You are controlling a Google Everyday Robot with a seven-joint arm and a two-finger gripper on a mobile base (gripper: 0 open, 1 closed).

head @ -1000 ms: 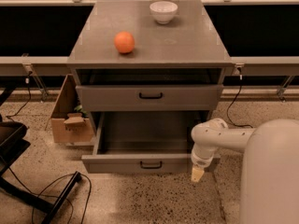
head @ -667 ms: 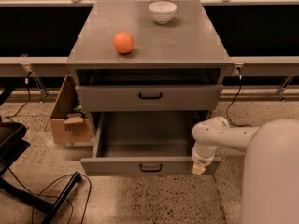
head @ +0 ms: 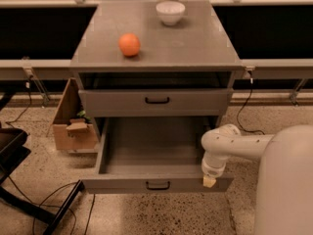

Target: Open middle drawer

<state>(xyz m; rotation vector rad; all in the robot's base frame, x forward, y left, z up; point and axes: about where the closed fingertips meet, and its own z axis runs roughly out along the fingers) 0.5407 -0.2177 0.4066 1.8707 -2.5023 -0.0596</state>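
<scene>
The middle drawer (head: pixel 117 184) stands well out. The gripper (head: pixel 209 181) sits at its front right corner, seemingly placed to drag the front outward. Its grip state is unclear.

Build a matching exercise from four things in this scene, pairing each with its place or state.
Things:
1. round orange fruit
2. small white bowl
3. wide grey middle drawer
4. robot's cream-tipped gripper

Places or states:
A. pulled out of the cabinet
B. at the right end of the open drawer's front
C. at the back of the grey cabinet top
D. left of centre on that top

Pairs: 1-D, 2-C, 3-A, 4-B
</scene>
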